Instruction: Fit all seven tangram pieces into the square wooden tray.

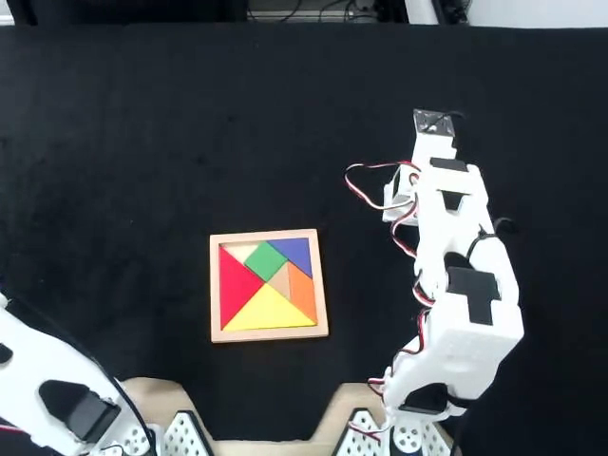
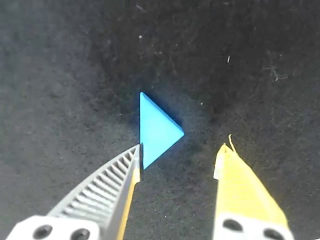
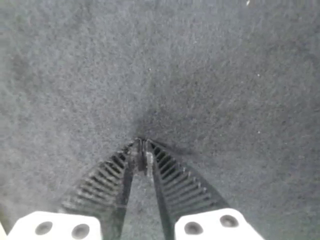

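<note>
A: Where is the small blue triangular piece (image 2: 155, 131) found?

B: It is seen lying flat on the black cloth (image 1: 142, 142), between the spread fingers of the left gripper (image 2: 180, 150). 1 fingertip (image 2: 132, 160) is placed just beside its corner, and nothing is gripped yet. The fingers are held wide, it is judged, so that the piece can be closed on from 2 sides.

A: And the square wooden tray (image 1: 217, 285)?

B: It is located a little below the centre of the high view, with coloured pieces (image 1: 237, 285) already set inside. 1 wood-coloured triangular gap (image 1: 280, 278) near its middle seems to be open, probably for this piece. The left arm (image 1: 57, 399) is seen in the lower left corner, well apart from the tray.

A: How is the right gripper (image 3: 142, 142) held?

B: It is pressed shut on nothing, above bare cloth in the right half of the high view, presumably so that the way is not blocked.
</note>
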